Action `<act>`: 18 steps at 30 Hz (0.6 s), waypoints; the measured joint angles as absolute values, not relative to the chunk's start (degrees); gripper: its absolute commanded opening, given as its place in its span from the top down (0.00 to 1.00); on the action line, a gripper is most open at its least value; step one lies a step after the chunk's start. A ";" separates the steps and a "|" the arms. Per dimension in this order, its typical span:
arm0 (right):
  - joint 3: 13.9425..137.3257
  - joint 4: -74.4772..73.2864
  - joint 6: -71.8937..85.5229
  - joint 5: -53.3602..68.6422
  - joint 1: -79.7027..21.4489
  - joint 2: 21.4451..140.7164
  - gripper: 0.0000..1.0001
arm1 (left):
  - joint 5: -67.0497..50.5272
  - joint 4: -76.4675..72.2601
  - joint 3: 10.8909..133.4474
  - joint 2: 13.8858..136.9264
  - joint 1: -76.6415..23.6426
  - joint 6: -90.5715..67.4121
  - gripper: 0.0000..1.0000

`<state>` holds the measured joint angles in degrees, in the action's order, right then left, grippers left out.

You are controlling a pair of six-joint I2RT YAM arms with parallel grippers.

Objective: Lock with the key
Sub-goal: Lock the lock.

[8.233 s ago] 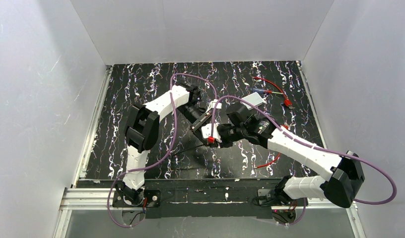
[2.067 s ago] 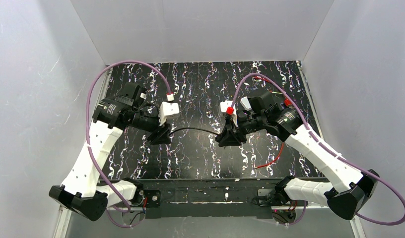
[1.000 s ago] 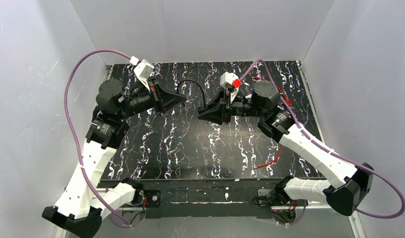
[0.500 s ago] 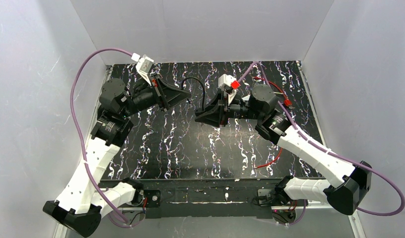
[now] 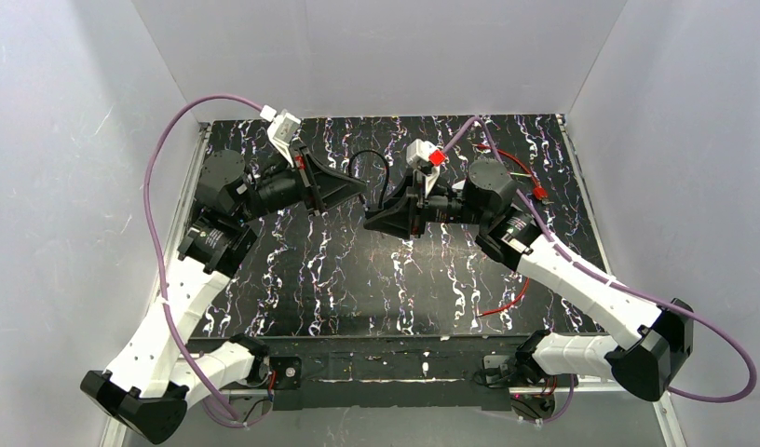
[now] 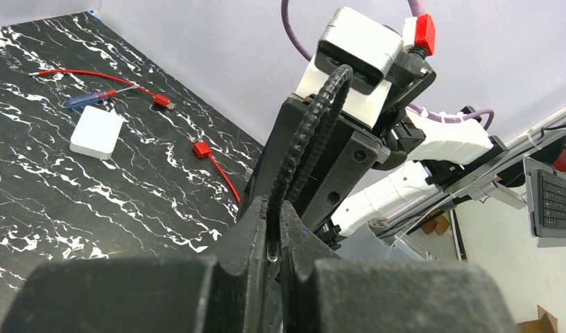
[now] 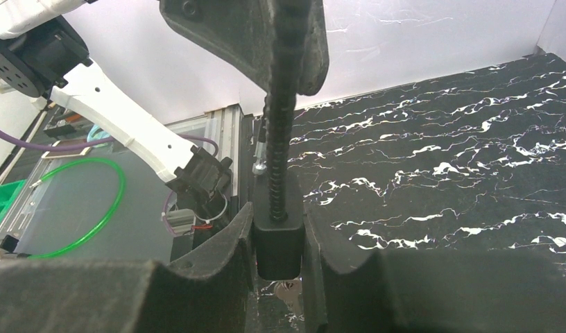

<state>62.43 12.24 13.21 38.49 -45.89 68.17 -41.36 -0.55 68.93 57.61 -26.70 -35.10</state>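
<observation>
Apparently mid-step: bringing the free end of the ribbed cable (image 6: 304,132) to the lock body (image 7: 279,239), so as to seat it before any turning of a key. Left of the lock body, left gripper (image 5: 359,192) pinched tight on the cable near its end. Between the two, a short loop arching above the lock body. On the right, right gripper (image 5: 371,220) clamped on the lock body itself, clear above the table (image 5: 292,279). Just under the lock body, a silvery bit (image 7: 288,293), possibly the key; too little showing to tell. Next, probably: align the end with the socket and push squarely.
</observation>
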 measured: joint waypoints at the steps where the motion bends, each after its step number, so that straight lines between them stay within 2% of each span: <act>1: 62.43 12.24 13.24 38.50 -45.89 68.26 0.99 | -41.36 -0.68 68.82 57.64 -26.85 -35.05 1.00; 18: 62.41 11.45 11.64 38.86 -45.87 68.73 0.99 | -41.30 -1.61 66.04 57.56 -27.68 -34.34 1.00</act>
